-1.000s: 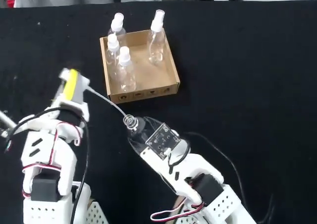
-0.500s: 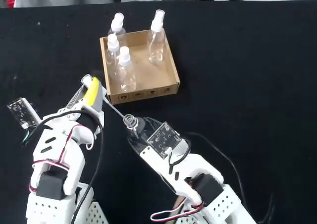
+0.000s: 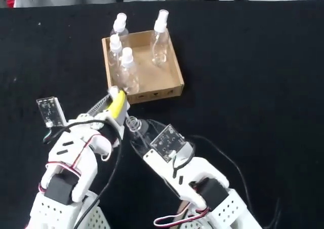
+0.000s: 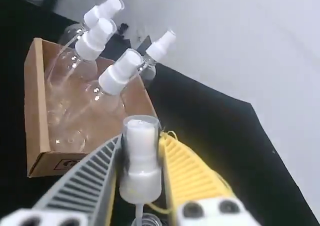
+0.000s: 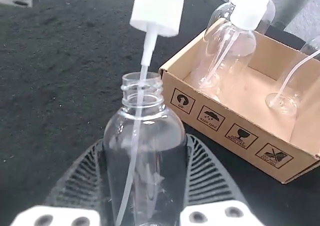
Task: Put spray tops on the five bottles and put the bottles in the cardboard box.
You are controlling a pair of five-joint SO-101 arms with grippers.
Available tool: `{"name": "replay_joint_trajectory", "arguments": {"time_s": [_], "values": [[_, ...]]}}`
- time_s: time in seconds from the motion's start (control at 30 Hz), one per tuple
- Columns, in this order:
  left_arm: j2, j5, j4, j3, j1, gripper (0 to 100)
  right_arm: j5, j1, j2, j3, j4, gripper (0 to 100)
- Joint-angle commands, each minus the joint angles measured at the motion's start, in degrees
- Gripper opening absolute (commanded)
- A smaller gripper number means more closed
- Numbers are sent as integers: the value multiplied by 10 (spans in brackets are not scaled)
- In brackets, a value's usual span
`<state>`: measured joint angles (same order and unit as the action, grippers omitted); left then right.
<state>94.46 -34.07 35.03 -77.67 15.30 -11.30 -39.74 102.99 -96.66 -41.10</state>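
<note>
left gripper [image 3: 117,98] [image 4: 140,148]: closed tight on a white spray top [image 4: 140,161] [image 5: 156,8], one ribbed grey finger and one yellow finger pressing its collar from either side, the nozzle end standing up past the fingertips. dip tube [image 5: 144,61]: thin and clear, hangs from the held spray top and passes down through the open neck of the bottle under this gripper; the cap itself sits above the neck and is not seated on it. uncapped bottle [image 3: 135,130] [image 5: 142,151]: clear plastic, tilted, threaded neck open, placed directly below the left gripper's tips and touching that gripper only by way of the tube inside it. right gripper [image 3: 139,138] [image 5: 145,148]: clamped around the body of the uncapped bottle, its two ribbed fingers hugging the bottle's sides, neck rising clear above the fingertips. cardboard box [image 3: 152,94] [image 4: 36,101] [image 5: 225,131]: shallow open tray, its printed front wall just beyond both grippers' fingertips, near but not touching the held bottle. four capped bottles [image 3: 126,69] [image 4: 107,88] [image 5: 235,41]: clear, each with a white spray top fitted, standing upright inside the box, three grouped on the left gripper's side and one apart on the far right side. black table [image 3: 253,62]: dark cloth surface under the box and both arms.
</note>
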Motion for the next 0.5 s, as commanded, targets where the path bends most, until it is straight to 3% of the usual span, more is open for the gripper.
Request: {"name": "replay_joint_trajectory", "arguments": {"time_s": [0.0, 0.2, 0.37, 0.47], "values": [[7, 8, -3, 7, 10, 30, 6, 31, 61, 8, 22, 11], [7, 11, -3, 7, 15, 30, 6, 72, 61, 11, 39, 11], [6, 12, -4, -15, 82, 30, 6, 74, 61, 12, 41, 11], [6, 12, -40, -36, 89, 30, 6, 74, 61, 11, 40, 11]]}}
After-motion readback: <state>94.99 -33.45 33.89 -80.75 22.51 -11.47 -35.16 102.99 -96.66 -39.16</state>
